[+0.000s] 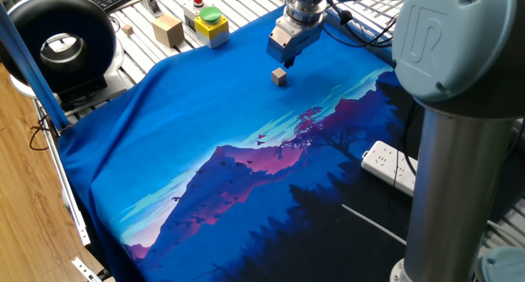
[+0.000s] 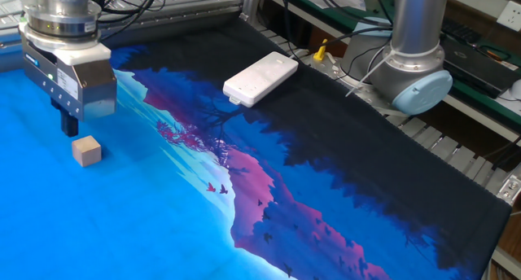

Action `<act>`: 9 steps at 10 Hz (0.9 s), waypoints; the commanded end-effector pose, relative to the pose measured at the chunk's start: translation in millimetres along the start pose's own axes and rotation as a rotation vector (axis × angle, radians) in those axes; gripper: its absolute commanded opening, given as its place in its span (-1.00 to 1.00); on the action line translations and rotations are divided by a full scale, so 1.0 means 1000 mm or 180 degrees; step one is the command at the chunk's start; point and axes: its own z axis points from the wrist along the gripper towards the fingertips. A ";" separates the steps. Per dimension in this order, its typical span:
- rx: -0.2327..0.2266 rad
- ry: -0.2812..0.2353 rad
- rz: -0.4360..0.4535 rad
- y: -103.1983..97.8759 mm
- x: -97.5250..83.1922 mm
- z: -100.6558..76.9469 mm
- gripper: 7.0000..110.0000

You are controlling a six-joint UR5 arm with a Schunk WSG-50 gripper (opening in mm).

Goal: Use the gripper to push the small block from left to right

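Note:
The small block (image 1: 280,76) is a tiny tan wooden cube on the blue printed cloth (image 1: 205,151), near its far edge. It also shows in the other fixed view (image 2: 86,150). The gripper (image 1: 289,62) hangs low over the cloth just behind the block, a small gap away and not touching it. In the other fixed view the gripper (image 2: 69,127) stands just beyond the block and slightly left of it. Its dark fingers (image 2: 69,121) look pressed together, with nothing between them.
A larger wooden block (image 1: 167,29) and a yellow box with a green button (image 1: 211,26) stand on the slatted table beyond the cloth. A white power strip (image 1: 392,166) (image 2: 260,78) lies on the cloth's dark side. The arm's grey column (image 1: 459,151) stands at the right.

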 end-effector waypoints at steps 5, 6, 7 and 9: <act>-0.0005 -0.0091 0.0083 0.013 0.003 0.012 -1.00; -0.0005 -0.0091 0.0088 0.014 0.003 0.012 -1.00; -0.0010 -0.0091 0.0088 0.015 0.003 0.010 -1.00; -0.0016 -0.0086 0.0104 0.017 0.003 0.007 -1.00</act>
